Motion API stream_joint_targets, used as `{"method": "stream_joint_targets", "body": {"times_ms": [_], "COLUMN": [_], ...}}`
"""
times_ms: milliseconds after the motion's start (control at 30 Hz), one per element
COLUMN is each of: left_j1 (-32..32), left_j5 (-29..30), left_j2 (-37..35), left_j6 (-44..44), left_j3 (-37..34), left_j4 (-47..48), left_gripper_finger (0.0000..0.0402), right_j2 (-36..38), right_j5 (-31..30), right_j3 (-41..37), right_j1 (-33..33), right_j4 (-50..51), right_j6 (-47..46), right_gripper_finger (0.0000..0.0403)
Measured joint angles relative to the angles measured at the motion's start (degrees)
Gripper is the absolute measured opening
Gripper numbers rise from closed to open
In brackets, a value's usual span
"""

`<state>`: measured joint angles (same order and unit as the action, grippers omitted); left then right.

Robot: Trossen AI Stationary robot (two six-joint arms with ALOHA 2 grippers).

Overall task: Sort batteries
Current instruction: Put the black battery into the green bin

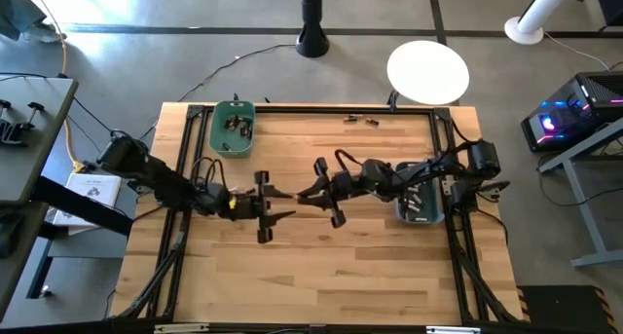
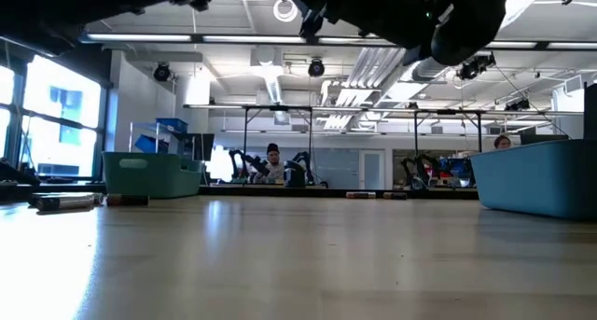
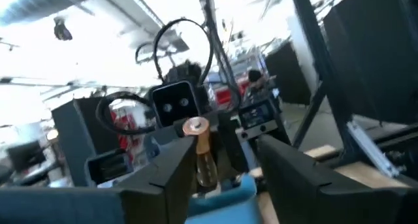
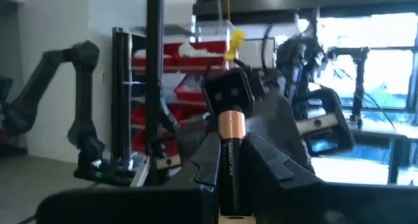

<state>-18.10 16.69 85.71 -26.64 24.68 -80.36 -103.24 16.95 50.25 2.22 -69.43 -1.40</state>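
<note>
Above the middle of the table my two grippers meet tip to tip. My right gripper (image 1: 302,196) (image 4: 232,149) is shut on a copper-and-black battery (image 4: 230,162). My left gripper (image 1: 288,204) (image 3: 225,149) faces it with fingers spread. The battery's copper end (image 3: 196,129) stands between those fingers, close to one of them. A green bin (image 1: 234,128) at the far left holds several batteries. A blue-grey bin (image 1: 421,205) sits at the right, partly under my right arm. My right gripper pinches the battery's dark body (image 4: 230,181) between its two fingers. The fingers come about level from the table's right side and lie along the battery, whose copper end (image 4: 231,125) sticks out past the fingertips. The battery is lifted clear of the table. My left gripper has one finger (image 3: 173,175) right beside the battery; I cannot tell whether it touches.
Loose batteries (image 1: 358,119) lie near the table's far edge, and others (image 2: 65,201) show low at the left in the low view. A black frame (image 1: 195,108) runs around the tabletop. People sit in the room beyond the table.
</note>
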Motion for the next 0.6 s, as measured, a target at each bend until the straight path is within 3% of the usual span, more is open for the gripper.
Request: {"method": "stream_joint_targets", "body": {"times_ms": [267, 600], "left_j1": [0.2, 0.6], "left_j5": [0.3, -0.1], "left_j2": [-0.5, -0.6], "left_j6": [-1.5, -4.5], "left_j3": [1.1, 1.2], "left_j4": [-0.3, 3.5], "left_gripper_finger": [0.0219, 0.0216], "right_j2": [0.1, 0.0], "right_j5": [-0.2, 0.0], "right_j3": [1.1, 1.0], "right_j1": [1.1, 2.2], "right_j4": [2.1, 5.0], "right_j6": [1.4, 2.0], "right_gripper_finger": [0.003, 0.003]}}
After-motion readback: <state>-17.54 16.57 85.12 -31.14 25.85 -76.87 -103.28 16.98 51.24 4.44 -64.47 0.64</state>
